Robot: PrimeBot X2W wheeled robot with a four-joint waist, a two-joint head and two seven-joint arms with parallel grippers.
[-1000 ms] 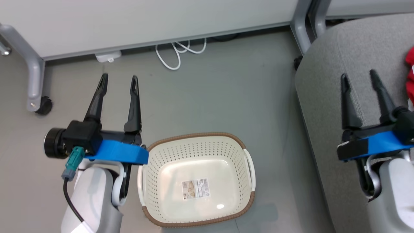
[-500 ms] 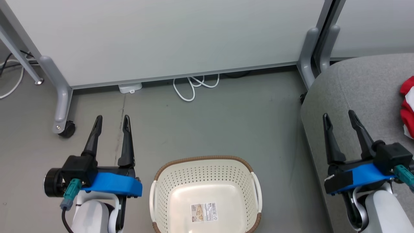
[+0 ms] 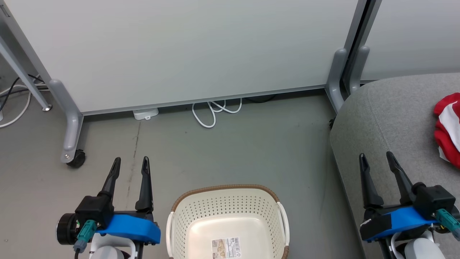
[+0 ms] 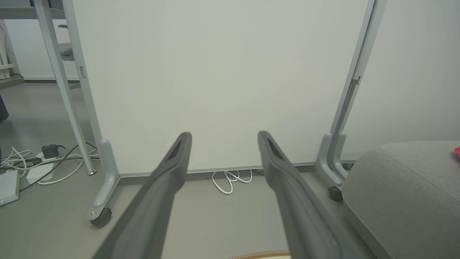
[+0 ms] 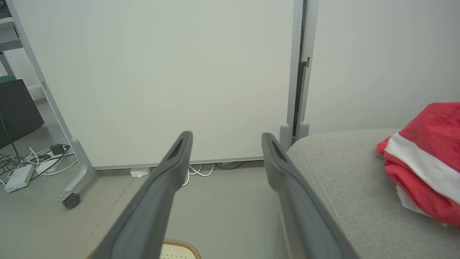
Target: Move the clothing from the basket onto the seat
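Behind everything we see a pale partition panel (image 3: 187,50) on grey legs, and below it the grey floor (image 3: 251,144). At the right, the grey seat (image 3: 388,118) runs out of the head view. The basket (image 3: 224,187) stands on the floor at bottom centre, its near half cut off by the lower edge. The clothing (image 3: 447,126), red with a white band, lies on the seat, well apart from the basket. The right edge clips it, so we cannot tell how many garments it holds.

Our left claw (image 3: 131,159) hovers just left of the basket with its fingers spread apart. Our right claw (image 3: 375,154) hangs over the seat's near edge, parted likewise.

A barcode sticker (image 3: 225,247) sits on the basket's bare bottom, its print too small to read. A white cable (image 3: 212,111) loops under the panel.
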